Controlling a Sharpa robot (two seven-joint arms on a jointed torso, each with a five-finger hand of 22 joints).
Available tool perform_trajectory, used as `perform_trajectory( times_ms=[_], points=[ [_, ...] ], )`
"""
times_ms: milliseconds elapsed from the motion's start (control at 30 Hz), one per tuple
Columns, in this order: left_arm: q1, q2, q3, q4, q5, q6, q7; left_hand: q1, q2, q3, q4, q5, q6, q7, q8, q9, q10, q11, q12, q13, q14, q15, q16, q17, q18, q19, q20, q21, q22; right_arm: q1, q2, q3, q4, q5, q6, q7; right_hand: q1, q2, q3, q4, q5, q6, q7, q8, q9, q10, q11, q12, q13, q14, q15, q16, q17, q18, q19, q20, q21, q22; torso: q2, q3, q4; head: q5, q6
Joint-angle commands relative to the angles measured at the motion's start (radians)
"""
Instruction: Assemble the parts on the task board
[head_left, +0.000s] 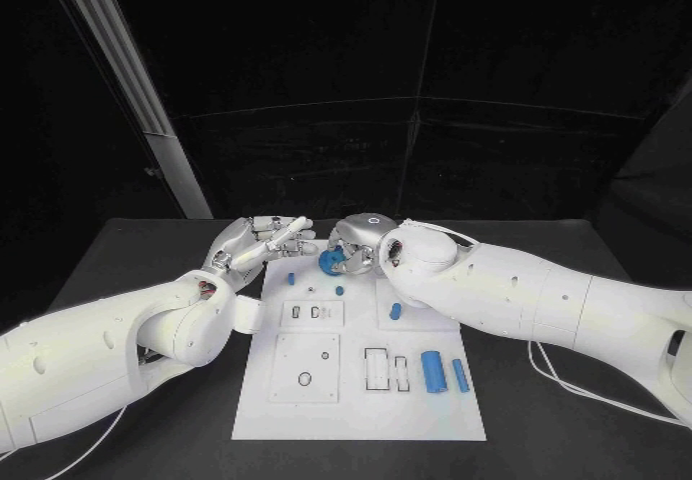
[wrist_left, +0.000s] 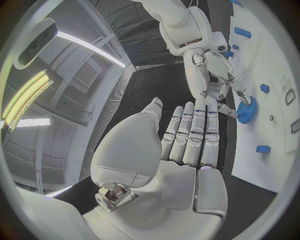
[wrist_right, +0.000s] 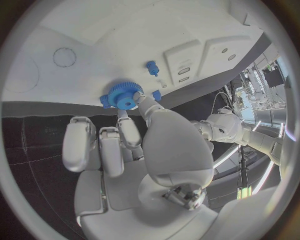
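My right hand (head_left: 364, 243) pinches a blue gear (head_left: 333, 262) between thumb and fingers at the far end of the white task board (head_left: 361, 410). In the right wrist view the blue gear (wrist_right: 125, 95) is at the fingertips of the right hand (wrist_right: 134, 150), over the task board's (wrist_right: 94, 30) edge. My left hand (head_left: 260, 243) hovers just left of it, fingers straight and close together, holding nothing. In the left wrist view the left hand (wrist_left: 187, 145) reaches toward the right hand (wrist_left: 215, 75) and its gear (wrist_left: 247, 111). I cannot tell whether the gear touches the board.
Small blue parts (head_left: 290, 278) (head_left: 340, 289) (head_left: 395, 311) lie on the board's far half. Two blue cylinders (head_left: 433, 371) (head_left: 460, 375) lie near its right edge, beside recessed slots (head_left: 376, 368). A round socket (head_left: 304, 379) is in the left plate. A cable (head_left: 577, 385) trails on the table at the right.
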Motion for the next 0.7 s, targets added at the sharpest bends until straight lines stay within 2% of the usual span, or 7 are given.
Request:
perform_trajectory(
  times_ms=[33,233,300,433,567,633,700],
  points=[
    [0.001,0.001,0.000,0.000,-0.007,0.012,0.005,0.006,0.007,0.001,-0.006,-0.002,0.001,0.005,-0.006,-0.001,-0.001,0.001,-0.007,-0.001,-0.002,0.001,-0.005,0.002,0.007,0.006,0.000,0.005,-0.001,0.002,0.004,0.000,-0.002,-0.010,-0.006,-0.002,-0.010,-0.009,-0.001,0.002,-0.009,-0.011,0.003,-0.008,0.000,-0.007,0.002,-0.010,-0.005,0.078,0.010,-0.004,0.137,-0.008,0.000,0.008,0.003,0.002,0.000,-0.0005,0.0004,0.002,-0.002],
    [0.001,0.001,0.000,0.000,-0.007,0.012,0.004,0.006,0.007,0.001,-0.006,-0.002,0.001,0.005,-0.006,-0.001,-0.001,0.001,-0.007,-0.001,-0.002,0.001,-0.005,0.002,0.007,0.006,0.000,0.005,-0.001,0.002,0.008,0.000,-0.007,-0.010,0.001,-0.004,-0.033,-0.024,-0.024,0.017,-0.028,-0.051,0.006,-0.036,-0.002,-0.025,0.006,-0.032,-0.028,0.077,0.014,-0.006,0.132,-0.007,-0.002,0.012,0.001,-0.003,-0.001,-0.0005,0.0001,0.003,-0.002],
    [0.001,0.000,0.000,0.000,-0.007,0.012,0.004,0.006,0.007,0.001,-0.006,-0.002,0.001,0.005,-0.006,-0.001,-0.001,0.001,-0.007,-0.001,-0.002,0.001,-0.005,0.002,0.007,0.006,0.000,0.005,-0.001,0.002,0.007,0.000,-0.007,-0.010,0.000,-0.005,-0.042,-0.028,-0.038,0.026,-0.051,-0.079,0.008,-0.056,-0.002,-0.035,0.008,-0.045,-0.041,0.076,0.016,-0.008,0.130,-0.006,-0.004,0.014,0.000,-0.005,0.000,-0.0001,0.0004,0.003,-0.003],
    [0.001,0.000,0.000,0.000,-0.007,0.011,0.003,0.006,0.007,0.001,-0.006,-0.002,0.001,0.005,-0.006,-0.001,-0.001,0.001,-0.007,-0.001,-0.002,0.001,-0.005,0.002,0.007,0.006,0.000,0.005,-0.001,0.002,0.002,0.000,-0.005,-0.002,0.006,-0.006,-0.066,-0.027,-0.063,0.052,-0.063,-0.094,0.012,-0.070,0.001,-0.041,0.012,-0.052,-0.049,0.075,0.019,-0.010,0.128,-0.006,-0.005,0.017,-0.001,-0.006,0.000,0.0001,0.0009,0.003,-0.003],
    [0.001,-0.001,0.000,0.000,-0.007,0.011,0.003,0.006,0.009,0.000,-0.007,-0.002,0.001,0.005,-0.007,-0.001,-0.001,0.002,-0.008,-0.001,-0.002,0.001,-0.006,0.002,0.007,0.007,0.000,0.004,-0.002,0.002,-0.005,0.000,-0.004,0.014,0.029,-0.008,-0.127,-0.011,-0.103,0.116,-0.055,-0.072,0.015,-0.070,0.005,-0.038,0.016,-0.049,-0.046,0.075,0.023,-0.010,0.128,-0.006,-0.005,0.021,-0.001,-0.005,0.000,0.0004,0.0000,0.005,-0.004],
    [0.001,-0.002,0.000,0.000,-0.007,0.011,0.002,0.006,0.009,0.000,-0.007,-0.002,0.001,0.005,-0.007,-0.001,-0.001,0.002,-0.008,-0.001,-0.002,0.001,-0.006,0.002,0.007,0.007,0.000,0.004,-0.002,0.002,-0.008,0.000,-0.004,0.021,0.038,-0.010,-0.162,-0.006,-0.130,0.153,-0.016,-0.066,0.016,-0.072,0.006,-0.038,0.018,-0.047,-0.044,0.076,0.024,-0.010,0.129,-0.006,-0.005,0.022,-0.001,-0.006,0.000,0.0002,-0.0007,0.006,-0.004],
    [0.001,-0.002,0.000,0.000,-0.007,0.011,0.002,0.006,0.009,0.000,-0.007,-0.002,0.001,0.005,-0.007,-0.001,-0.001,0.002,-0.008,-0.001,-0.002,0.001,-0.006,0.002,0.007,0.007,0.000,0.004,-0.002,0.002,-0.010,0.000,-0.004,0.026,0.043,-0.012,-0.167,-0.004,-0.143,0.164,0.000,-0.064,0.017,-0.074,0.005,-0.038,0.018,-0.046,-0.043,0.076,0.025,-0.010,0.129,-0.006,-0.005,0.023,0.000,-0.005,0.000,0.0000,-0.0013,0.006,-0.004]
  ],
)
